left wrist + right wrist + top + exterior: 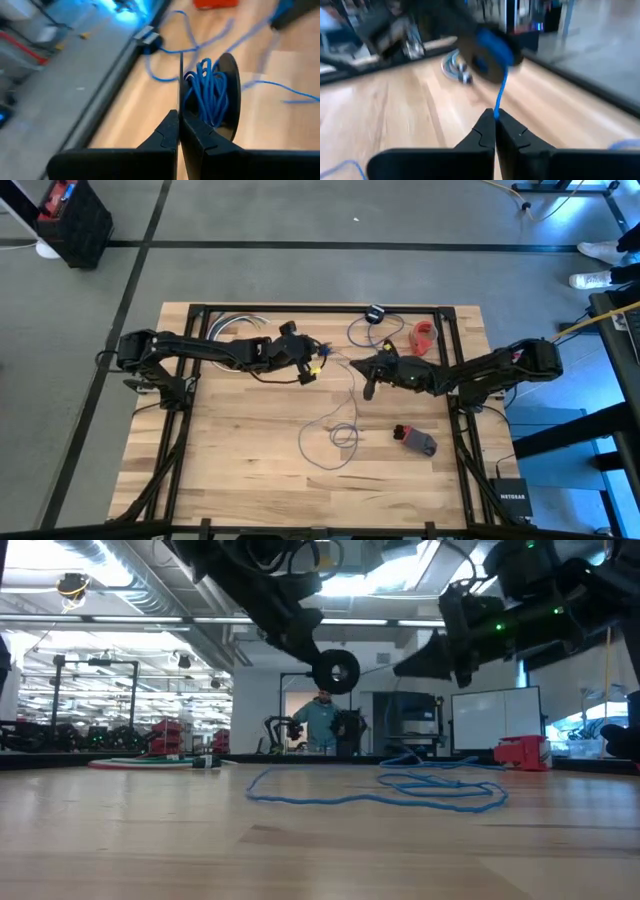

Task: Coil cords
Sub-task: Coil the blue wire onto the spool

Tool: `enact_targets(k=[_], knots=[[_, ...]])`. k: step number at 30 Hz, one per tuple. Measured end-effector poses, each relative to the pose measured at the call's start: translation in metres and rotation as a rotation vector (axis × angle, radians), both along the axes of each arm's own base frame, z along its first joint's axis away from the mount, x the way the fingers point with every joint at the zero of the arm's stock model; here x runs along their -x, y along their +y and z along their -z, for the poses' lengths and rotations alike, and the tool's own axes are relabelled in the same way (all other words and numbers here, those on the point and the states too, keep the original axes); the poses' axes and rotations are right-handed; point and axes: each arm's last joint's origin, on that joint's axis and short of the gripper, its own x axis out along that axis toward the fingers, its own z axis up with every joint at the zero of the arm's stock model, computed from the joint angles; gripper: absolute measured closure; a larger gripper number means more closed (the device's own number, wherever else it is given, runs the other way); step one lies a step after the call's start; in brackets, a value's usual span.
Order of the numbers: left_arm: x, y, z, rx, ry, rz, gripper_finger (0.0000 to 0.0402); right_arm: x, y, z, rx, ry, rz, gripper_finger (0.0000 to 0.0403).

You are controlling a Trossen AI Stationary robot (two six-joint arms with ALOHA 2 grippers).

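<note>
Left end effector (178,117) gripping spool (220,90), cord (207,92) wound

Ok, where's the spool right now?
The spool is held up off the table by the left gripper, mid-table toward the far edge, with the right gripper nearby.

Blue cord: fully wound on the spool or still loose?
Partly wound. Some turns sit on the spool; most of the blue cord still lies in loose loops on the table.

Thin blue cord (400,790) loose-looped on table, partly wound on black spool (220,95).
</note>
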Motion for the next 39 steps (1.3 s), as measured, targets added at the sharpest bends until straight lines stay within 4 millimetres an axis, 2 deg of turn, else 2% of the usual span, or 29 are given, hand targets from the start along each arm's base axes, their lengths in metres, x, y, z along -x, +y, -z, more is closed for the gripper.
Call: enact_targets(k=[3,6,13,16,19,30,39], knots=[[-0.002,-0.003,-0.002,-0.045,-0.006,0.003,0.0401,-0.001,0.002,0.004,-0.06,0.053,-0.051,0.0402],[-0.004,-0.007,-0.006,-0.095,-0.008,0.037,0.0402,-0.002,0.003,0.002,-0.086,0.034,-0.085,0.0401],[-0.009,-0.014,-0.006,-0.194,0.037,0.112,0.0402,-0.014,0.002,-0.03,-0.047,-0.182,-0.105,0.04],[-0.013,-0.014,-0.001,-0.212,0.039,0.128,0.0401,-0.022,-0.002,-0.045,-0.049,-0.215,-0.156,0.04],[-0.019,-0.013,0.002,-0.235,0.027,0.133,0.0402,-0.032,-0.002,-0.051,-0.058,-0.199,-0.193,0.04],[-0.026,-0.012,-0.002,-0.168,-0.145,0.09,0.0401,-0.054,-0.004,-0.032,-0.065,-0.142,-0.192,0.0399],[-0.028,-0.014,-0.011,-0.042,-0.303,0.132,0.0402,-0.055,-0.007,-0.034,0.028,-0.145,-0.081,0.0397]])
